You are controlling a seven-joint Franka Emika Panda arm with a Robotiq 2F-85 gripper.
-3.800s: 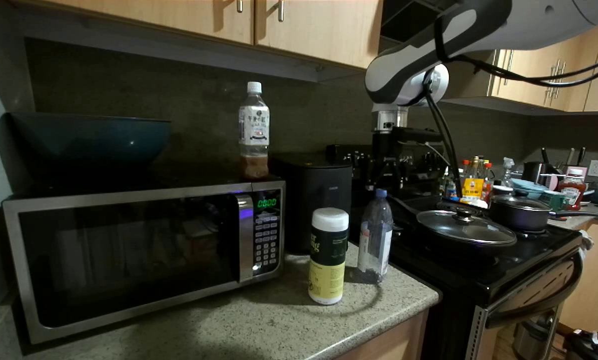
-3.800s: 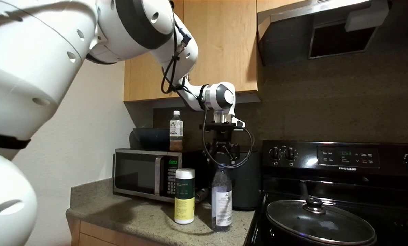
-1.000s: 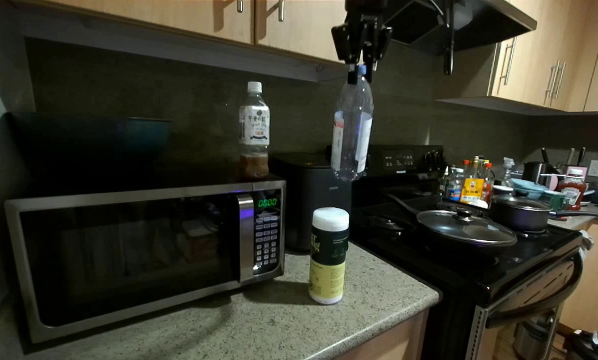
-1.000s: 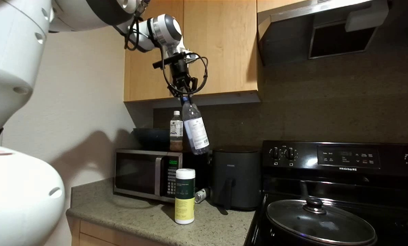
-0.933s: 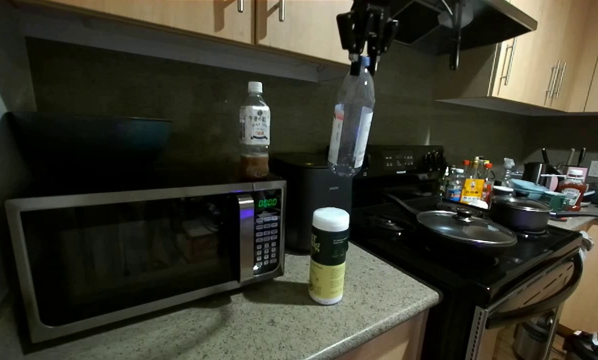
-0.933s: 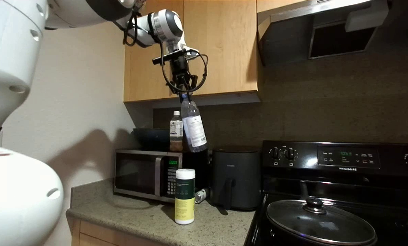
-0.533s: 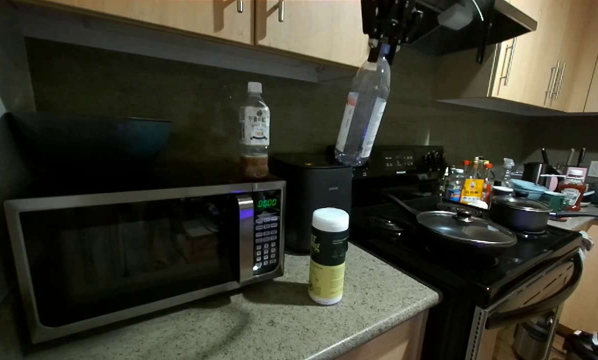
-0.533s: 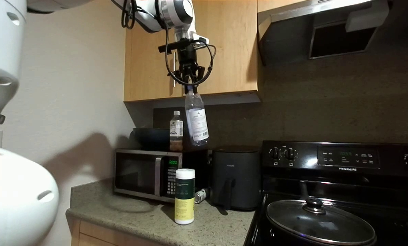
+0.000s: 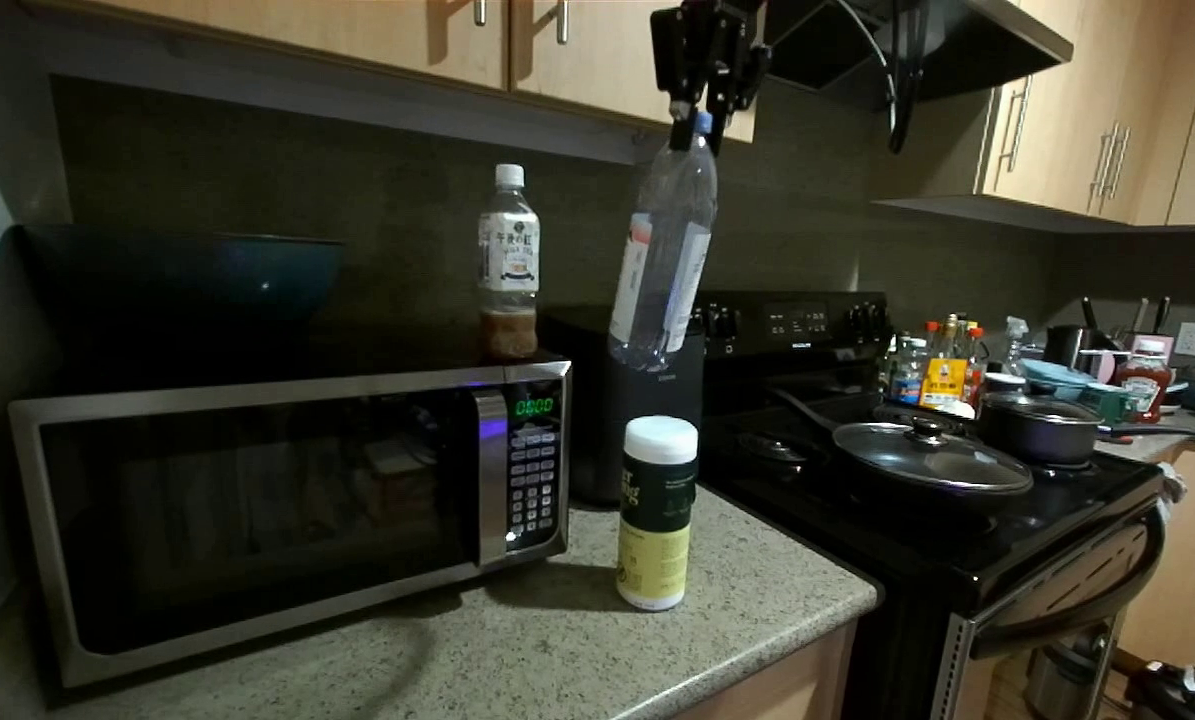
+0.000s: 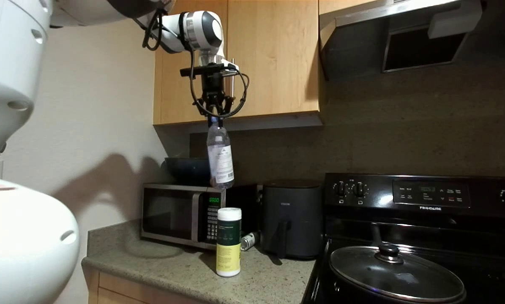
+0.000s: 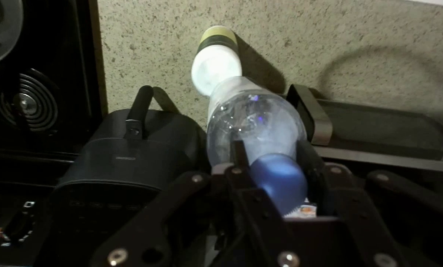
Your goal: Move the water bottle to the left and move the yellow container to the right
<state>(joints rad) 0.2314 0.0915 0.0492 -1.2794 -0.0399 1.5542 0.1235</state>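
The water bottle (image 9: pixel 662 250) is up in the air, grasped by the jaws of the gripper (image 9: pixel 699 133). They clasp it from both sides at its blue cap (image 11: pixel 280 180). In both exterior views it tilts, its base off to one side of the cap. The whole bottle is above the bench (image 9: pixel 767 582), well apart from its top; which edge it hangs nearest I cannot tell.

The yellow container (image 10: pixel 228 253) stands upright on the bench, set in from the front edge and nearer the stove-side edge than the wall end. A gap shows between its white lid (image 11: pixel 214 68) and the bottle's base in both exterior views; in the wrist view the bottle partly overlaps that lid.

Toward the bench's back corner by the wall sits a microwave (image 9: pixel 257 520), carrying a dark bowl (image 9: pixel 287 280) and an upright bottle of brown liquid (image 9: pixel 510 250). A black air fryer (image 10: pixel 292 221) stands near the back corner at the stove-side edge. Between it and the microwave lies a can (image 10: pixel 249 241). Past the stove-side edge, the stove (image 10: pixel 372 212) bears a lidded pan (image 9: pixel 927 462) and a dark pot (image 9: pixel 1037 437).
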